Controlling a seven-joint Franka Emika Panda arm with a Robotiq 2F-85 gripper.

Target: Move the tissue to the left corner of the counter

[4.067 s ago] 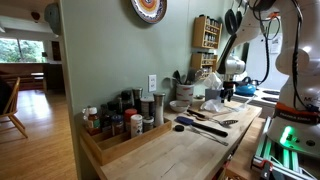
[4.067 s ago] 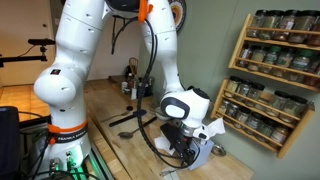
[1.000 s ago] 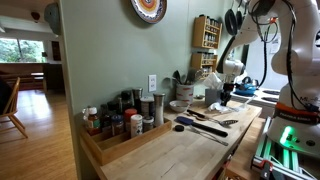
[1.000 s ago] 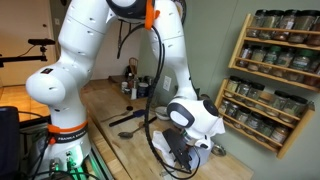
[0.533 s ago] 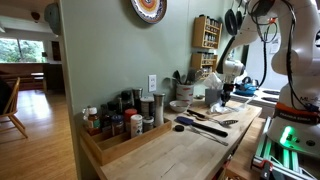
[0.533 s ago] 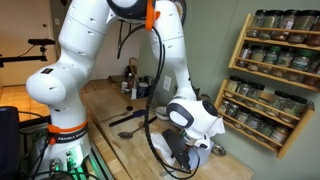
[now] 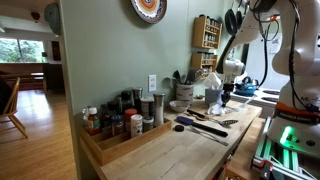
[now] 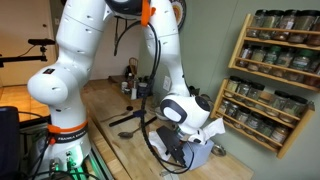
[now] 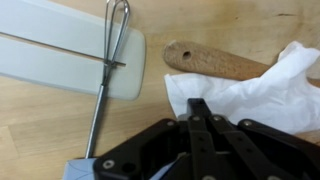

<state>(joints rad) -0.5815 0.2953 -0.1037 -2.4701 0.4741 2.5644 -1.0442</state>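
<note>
The tissue (image 9: 275,92) is a crumpled white sheet on the wooden counter (image 9: 40,130), draped over the handle of a wooden spoon (image 9: 205,60) in the wrist view. My gripper (image 9: 197,106) is shut, its black fingers pressed together on the tissue's near edge. In an exterior view the gripper (image 8: 186,148) hangs just above the counter with the tissue (image 8: 201,156) bunched under it. In an exterior view the tissue (image 7: 213,106) shows small and white below the gripper (image 7: 220,96), near the back wall.
A metal whisk (image 9: 108,70) lies across a white spatula blade (image 9: 60,55) beside the tissue. Dark utensils (image 7: 205,125) lie mid-counter. A wooden tray of bottles (image 7: 120,128) stands at the counter's near end. A spice rack (image 8: 275,75) hangs on the wall close to the arm.
The jaws have closed onto the tissue. The wrist has lowered a little and turned, and the tissue has bunched up under it.
</note>
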